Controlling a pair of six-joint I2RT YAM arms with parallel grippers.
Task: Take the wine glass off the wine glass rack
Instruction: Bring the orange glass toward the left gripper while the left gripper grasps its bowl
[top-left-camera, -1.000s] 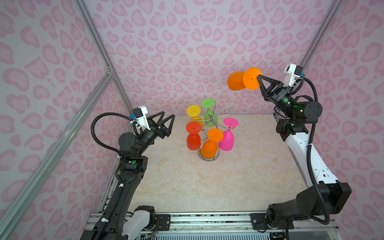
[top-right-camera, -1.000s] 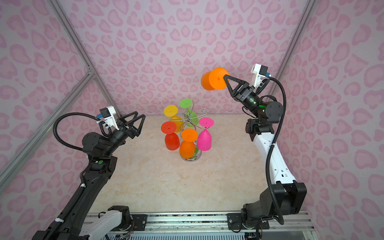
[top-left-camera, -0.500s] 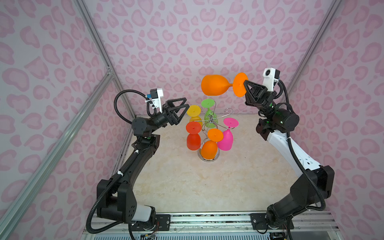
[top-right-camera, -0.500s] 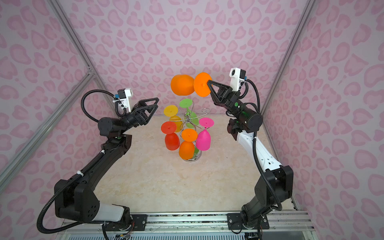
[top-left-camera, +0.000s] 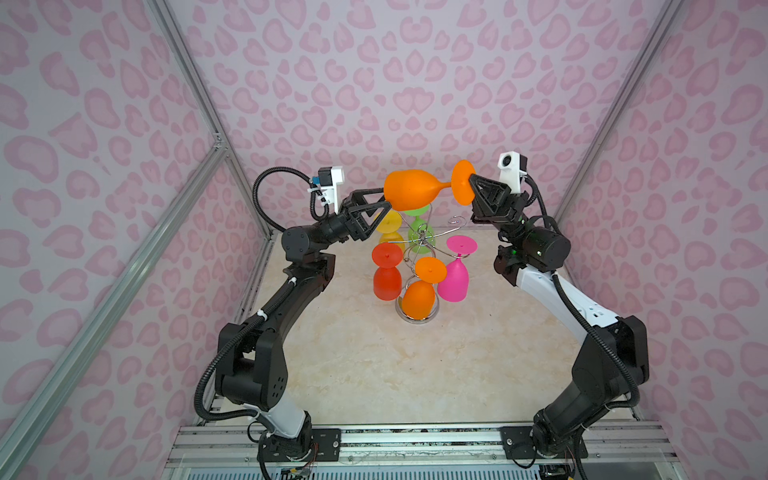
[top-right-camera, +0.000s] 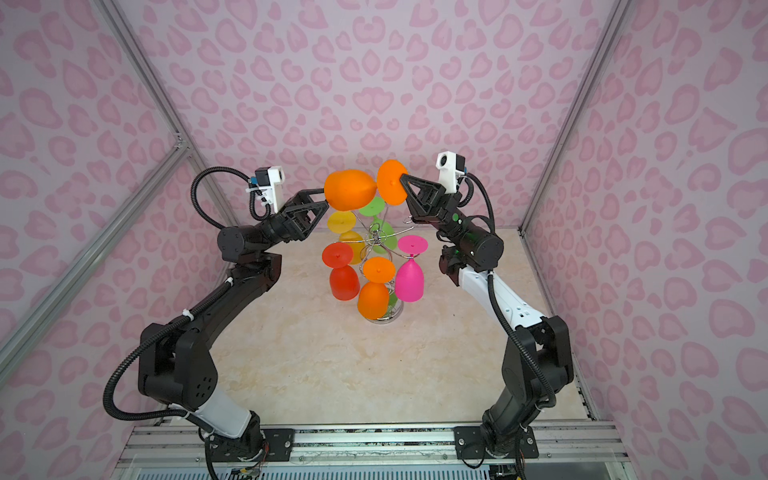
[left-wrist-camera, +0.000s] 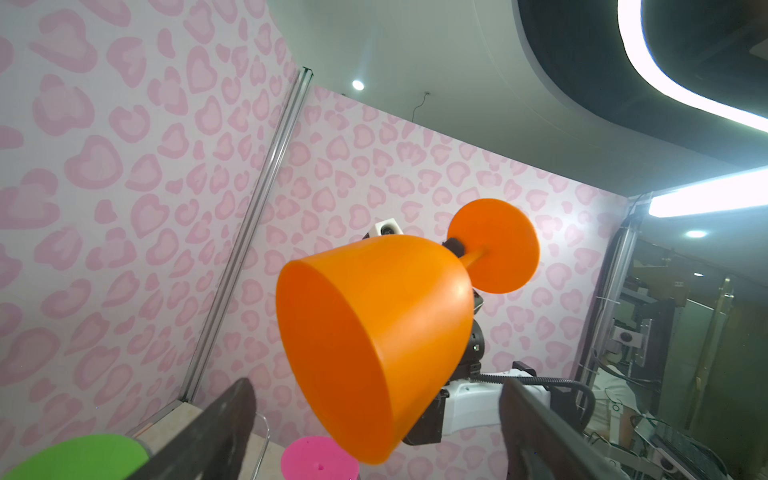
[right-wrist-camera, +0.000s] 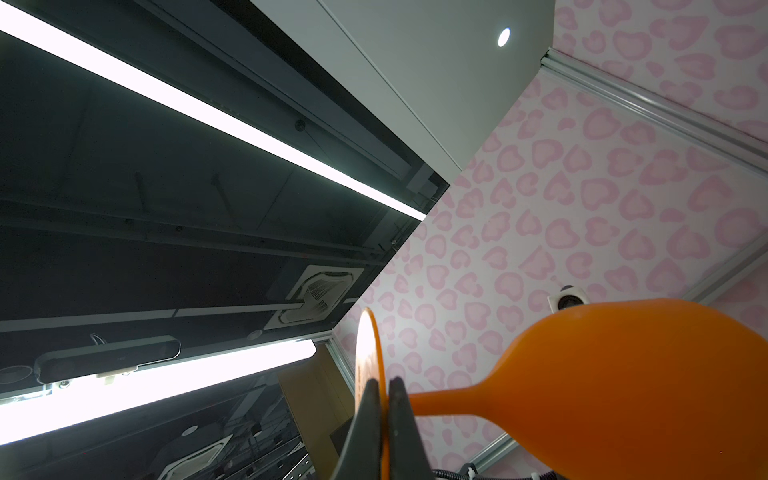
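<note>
The beige marble-pattern bench (top-left-camera: 374, 365) carries the shiny chrome wire wine glass rack (top-left-camera: 422, 240); five coloured plastic glasses (top-left-camera: 453, 282) hang on it bowl-down; one hook arm (top-left-camera: 456, 220) is bare. The orange plastic wine glass (top-left-camera: 409, 192) is clear of the rack, lying horizontal in the air above it. The right gripper (top-left-camera: 471, 179) has its fingers (right-wrist-camera: 368, 424) clamped on the glass's round foot; the left gripper (top-left-camera: 386, 197) has its fingers (left-wrist-camera: 216, 424) spread wide about the bowl's rim, contact not confirmable. Judgement: removal is done; handover or set-down on the bench is outstanding.
</note>
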